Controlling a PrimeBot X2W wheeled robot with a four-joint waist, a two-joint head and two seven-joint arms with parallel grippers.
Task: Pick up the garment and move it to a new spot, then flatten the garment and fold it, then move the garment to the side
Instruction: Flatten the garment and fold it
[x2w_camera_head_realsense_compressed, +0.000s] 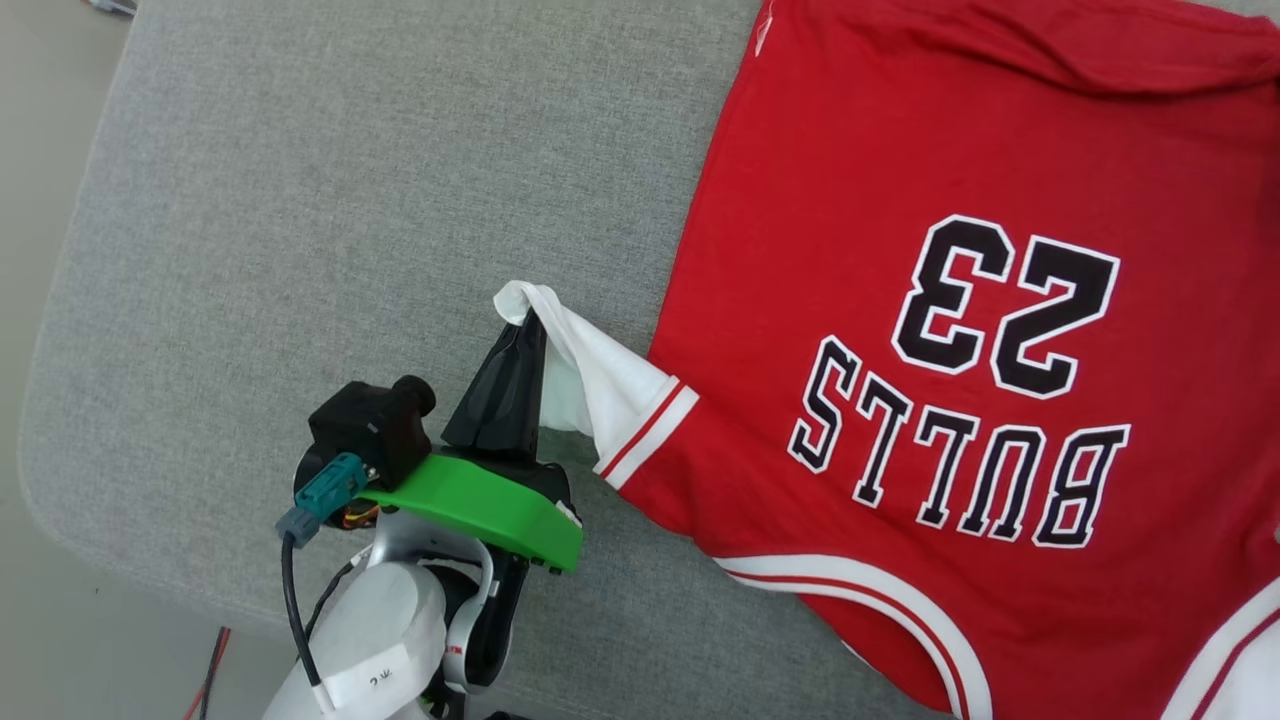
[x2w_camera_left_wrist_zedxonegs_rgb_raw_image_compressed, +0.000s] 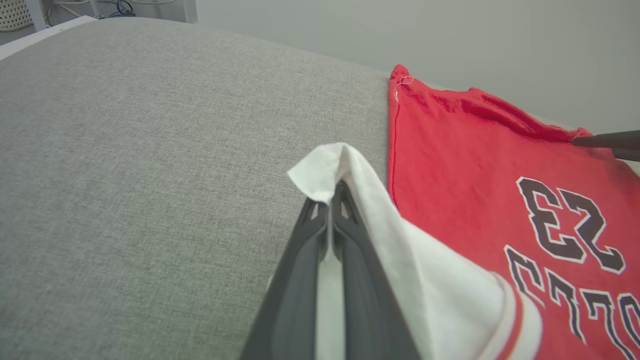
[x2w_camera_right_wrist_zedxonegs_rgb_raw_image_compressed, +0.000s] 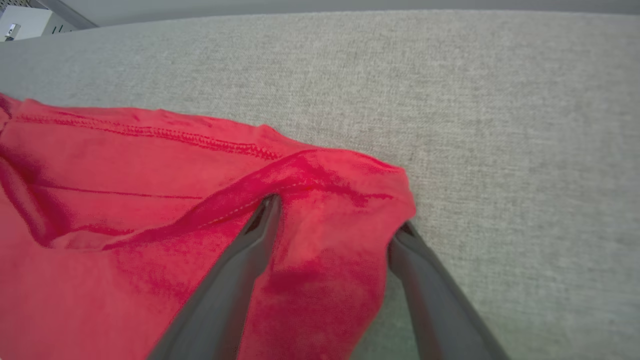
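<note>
— Two claws on one shirt? What has the left claw (x2w_camera_head_realsense_compressed: 528, 322) got?
— It is clamped on the tip of the white sleeve (x2w_camera_head_realsense_compressed: 600, 385), holding it up off the grey surface (x2w_camera_head_realsense_compressed: 350, 200). The rest of the garment (x2w_camera_head_realsense_compressed: 900, 300) lies flat to that claw's right, lettering face up.
— And the right claw (x2w_camera_right_wrist_zedxonegs_rgb_raw_image_compressed: 339, 214)?
— Spread wide at a rumpled red hem corner. One finger rests on the cloth, the other sits just beside its edge.
</note>
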